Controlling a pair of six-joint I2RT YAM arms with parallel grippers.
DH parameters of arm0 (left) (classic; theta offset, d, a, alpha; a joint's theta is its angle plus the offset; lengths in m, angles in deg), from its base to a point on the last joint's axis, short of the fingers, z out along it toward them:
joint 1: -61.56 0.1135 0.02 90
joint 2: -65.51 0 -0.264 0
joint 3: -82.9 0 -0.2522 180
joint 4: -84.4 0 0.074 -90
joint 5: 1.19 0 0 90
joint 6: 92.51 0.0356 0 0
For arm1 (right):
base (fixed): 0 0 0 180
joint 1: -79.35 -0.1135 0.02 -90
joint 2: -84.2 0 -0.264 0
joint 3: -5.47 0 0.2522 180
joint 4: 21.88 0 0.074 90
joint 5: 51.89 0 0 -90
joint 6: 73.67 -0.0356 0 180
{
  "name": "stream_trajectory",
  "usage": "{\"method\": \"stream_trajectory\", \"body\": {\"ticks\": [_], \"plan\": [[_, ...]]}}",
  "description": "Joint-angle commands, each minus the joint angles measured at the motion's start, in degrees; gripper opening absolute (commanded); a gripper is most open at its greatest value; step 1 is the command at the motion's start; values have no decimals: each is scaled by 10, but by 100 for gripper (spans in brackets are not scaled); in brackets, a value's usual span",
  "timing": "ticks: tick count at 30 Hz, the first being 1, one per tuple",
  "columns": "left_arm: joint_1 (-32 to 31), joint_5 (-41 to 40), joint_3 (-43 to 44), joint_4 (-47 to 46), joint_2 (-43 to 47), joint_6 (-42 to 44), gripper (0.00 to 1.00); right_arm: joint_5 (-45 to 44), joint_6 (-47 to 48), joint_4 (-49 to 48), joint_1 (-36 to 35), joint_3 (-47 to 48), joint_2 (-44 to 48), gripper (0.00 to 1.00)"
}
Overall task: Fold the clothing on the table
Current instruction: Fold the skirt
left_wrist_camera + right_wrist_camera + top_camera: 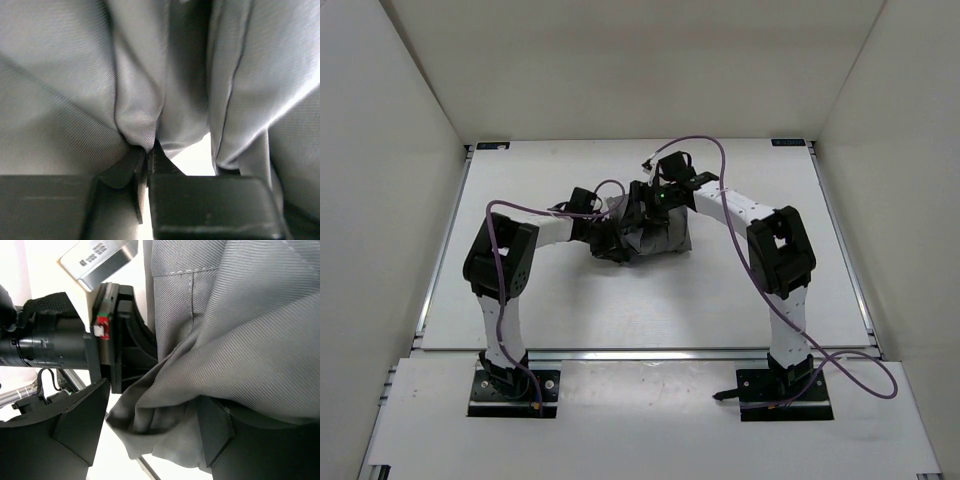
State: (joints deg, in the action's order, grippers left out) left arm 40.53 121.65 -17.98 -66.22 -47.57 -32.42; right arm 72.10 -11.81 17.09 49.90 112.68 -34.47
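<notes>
clothing [663, 238]: dark-grey heap bunched up around the middle of the table [620, 310], well clear of every table edge. Not flat at all, so I'd say the fold has barely started.

left gripper [147, 167]: just left of the table's middle. Through its wrist cam the jaws are pinched nearly together on a small tuck of grey cloth, so I'm calling that a grip.

right gripper [157, 415]: a bit past the table's middle, on the far side. The jaws stand wide apart with cloth sagging loose through the gap. I'd say that one is released, not clamping anything.

how it'll handle: my guess is light and totally limp. It's a woven twill-looking fabric that drapes in deep folds and won't hold any shape. It shouldn't be fragile or very slippery, but a pinch can easily catch two layers instead of one.

where I'd grab: the stitched hem seam [192, 290] shows in the right wrist view. It's a firmer edge than the mid-panel wrinkles, so I'd go for that or a corner.

what I can't tell: which part of the garment is which. The top cam shows just a lump, half hidden by both wrists.

worry: lifting by one pinch alone probably lets it swing and re-bunch.
</notes>
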Motion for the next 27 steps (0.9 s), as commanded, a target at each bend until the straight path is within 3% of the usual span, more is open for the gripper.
{"method": "stream_trajectory", "body": {"ticks": [1, 5, 9, 12, 14, 17, 21, 24, 26, 27], "plan": [[20, -6, -17, 12, 40, 1, 17, -15, 5, 4, 15, 22, 30, 66], [56, 31, -32, -1, 76, -16, 24, -18, 8, -3, 39, 10, 80, 64], [87, 43, -49, -6, 138, -27, 29, -31, 3, -37, 61, -28, 147, 55], [104, 58, -58, -2, 173, -35, 33, -68, 25, -41, 72, -49, 182, 40], [108, 54, -57, -1, 195, -43, 34, -96, 49, -32, 80, -70, 184, 21], [110, 52, -54, 1, 221, -47, 33, -111, 82, 7, 86, -75, 167, 1], [87, 57, -52, -60, 250, -81, 19, -118, 107, 23, 80, -76, 114, 0], [54, 68, -56, -117, 245, -120, 15, -90, 106, 11, 74, -71, 89, 0], [32, 70, -46, -150, 229, -133, 18, -81, 104, -2, 71, -69, 75, 0], [15, 59, -39, -149, 217, -132, 27, -82, 108, -1, 70, -66, 67, 0]]}}
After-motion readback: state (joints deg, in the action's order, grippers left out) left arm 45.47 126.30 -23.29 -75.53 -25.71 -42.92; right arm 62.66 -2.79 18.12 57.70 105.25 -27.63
